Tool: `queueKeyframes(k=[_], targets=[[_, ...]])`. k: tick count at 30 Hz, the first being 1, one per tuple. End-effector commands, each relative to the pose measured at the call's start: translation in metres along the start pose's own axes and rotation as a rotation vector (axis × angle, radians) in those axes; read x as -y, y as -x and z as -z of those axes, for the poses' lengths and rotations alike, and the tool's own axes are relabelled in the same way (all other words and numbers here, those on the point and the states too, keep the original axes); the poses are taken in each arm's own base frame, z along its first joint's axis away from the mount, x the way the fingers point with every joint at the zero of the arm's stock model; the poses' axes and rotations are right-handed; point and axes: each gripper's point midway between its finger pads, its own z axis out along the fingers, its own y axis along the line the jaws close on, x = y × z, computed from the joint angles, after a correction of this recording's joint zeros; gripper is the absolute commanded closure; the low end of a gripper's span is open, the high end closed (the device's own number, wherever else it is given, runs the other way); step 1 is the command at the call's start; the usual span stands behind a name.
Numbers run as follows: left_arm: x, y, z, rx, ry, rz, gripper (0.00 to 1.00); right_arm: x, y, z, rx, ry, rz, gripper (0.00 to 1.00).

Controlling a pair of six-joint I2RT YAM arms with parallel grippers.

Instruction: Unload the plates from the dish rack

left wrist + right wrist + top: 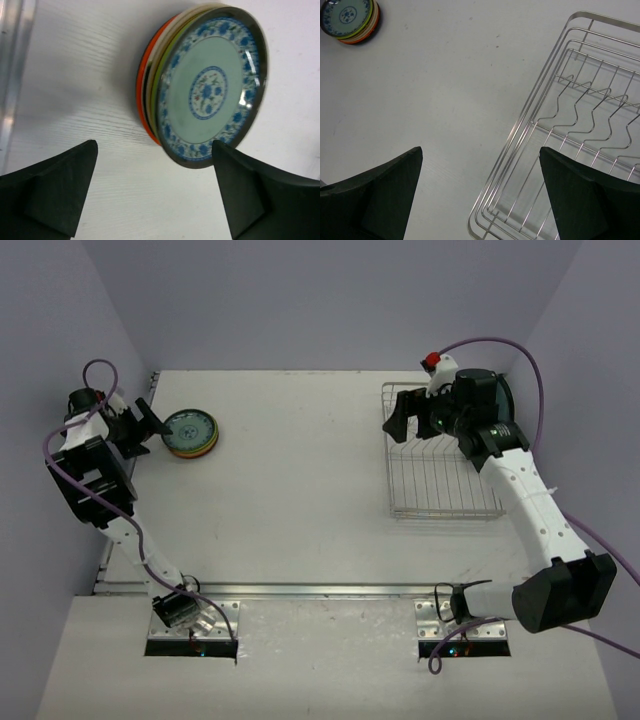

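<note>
A stack of small round plates (190,432) lies flat on the table at the far left, topped by a pale green plate with a blue flower pattern (210,95); orange, cream and green rims show beneath it. My left gripper (148,433) is open just left of the stack and holds nothing (154,150); one finger reaches the top plate's rim. The silver wire dish rack (440,480) stands at the right, and its visible tines hold no plate (502,162). My right gripper (410,422) hangs open and empty over the rack's back left corner (480,152). The stack also shows far off (350,20).
A dark teal rounded shape (497,390) sits behind the right wrist at the rack's back right, mostly hidden by the arm. A small red-capped white piece (433,363) is part of my right arm, at its wrist. Lilac walls close the table on three sides.
</note>
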Motion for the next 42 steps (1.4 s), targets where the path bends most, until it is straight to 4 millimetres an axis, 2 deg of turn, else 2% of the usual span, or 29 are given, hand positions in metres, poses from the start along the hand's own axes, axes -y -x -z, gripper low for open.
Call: queueKeyframes(k=[1,2,4,5,7,8,9,10,11,12,13,14,15,16,17,18,20,22,24,26,30,37,38,39,42], targets=[[0.028,0.04,0.045,0.197,0.168,-0.269,0.0,0.017,0.023,0.008,0.074,-0.103,0.039,0.01],[0.03,0.045,0.055,0.243,0.243,-0.317,0.0,0.023,0.024,0.008,0.081,-0.132,0.043,0.01],[0.061,0.044,0.075,0.334,0.303,-0.427,0.0,0.036,0.026,0.01,0.094,-0.205,0.05,0.01],[0.068,0.053,0.079,0.383,0.306,-0.463,0.0,0.045,0.026,0.012,0.096,-0.251,0.056,0.01],[0.117,0.05,0.114,0.568,0.364,-0.591,0.0,0.079,0.029,0.018,0.108,-0.385,0.066,0.01],[0.128,0.045,0.113,0.572,0.362,-0.619,0.0,0.086,0.032,0.021,0.116,-0.418,0.062,0.02],[0.153,0.033,0.131,0.635,0.328,-0.663,0.0,0.119,0.03,0.028,0.104,-0.499,0.022,0.07],[0.174,0.025,0.133,0.659,0.293,-0.698,0.0,0.132,0.032,0.031,0.106,-0.525,0.01,0.1],[0.18,0.022,0.136,0.671,0.281,-0.708,0.0,0.141,0.03,0.033,0.1,-0.544,-0.001,0.11],[0.192,0.015,0.138,0.681,0.271,-0.725,0.0,0.159,0.029,0.038,0.092,-0.583,-0.004,0.14],[0.208,0.004,0.138,0.69,0.257,-0.749,0.0,0.18,0.028,0.046,0.083,-0.627,-0.001,0.19],[0.221,-0.006,0.135,0.687,0.25,-0.774,0.0,0.191,0.024,0.046,0.063,-0.643,0.006,0.25],[0.23,-0.014,0.134,0.686,0.248,-0.794,0.0,0.201,0.02,0.047,0.046,-0.658,0.01,0.31],[0.23,-0.015,0.135,0.69,0.26,-0.795,0.0,0.208,0.017,0.049,0.039,-0.672,0.005,0.35],[0.242,-0.025,0.133,0.686,0.24,-0.817,0.0,0.215,0.014,0.052,0.031,-0.686,-0.007,0.39],[0.245,-0.03,0.135,0.692,0.242,-0.823,0.0,0.224,0.009,0.057,0.024,-0.705,-0.021,0.46],[0.256,-0.042,0.134,0.69,0.224,-0.839,0.0,0.228,-0.011,0.061,-0.001,-0.708,-0.053,0.51],[0.26,-0.048,0.134,0.693,0.215,-0.841,0.0,0.223,-0.023,0.065,0.004,-0.697,-0.099,0.52],[0.264,-0.052,0.133,0.693,0.198,-0.838,0.0,0.218,-0.047,0.063,-0.001,-0.684,-0.149,0.5],[0.266,-0.055,0.132,0.693,0.183,-0.836,0.0,0.215,-0.062,0.061,0.023,-0.677,-0.2,0.49],[0.271,-0.057,0.131,0.694,0.164,-0.836,0.0,0.219,-0.074,0.056,0.061,-0.686,-0.282,0.49],[0.268,-0.061,0.128,0.698,0.157,-0.818,0.0,0.232,-0.089,0.048,0.156,-0.708,-0.299,0.52],[0.268,-0.061,0.128,0.697,0.157,-0.818,0.0,0.234,-0.081,0.048,0.19,-0.708,-0.291,0.52],[0.268,-0.061,0.127,0.696,0.158,-0.818,0.0,0.234,-0.092,0.045,0.189,-0.71,-0.299,0.52],[0.269,-0.06,0.125,0.695,0.16,-0.823,0.0,0.238,-0.103,0.041,0.201,-0.715,-0.321,0.52]])
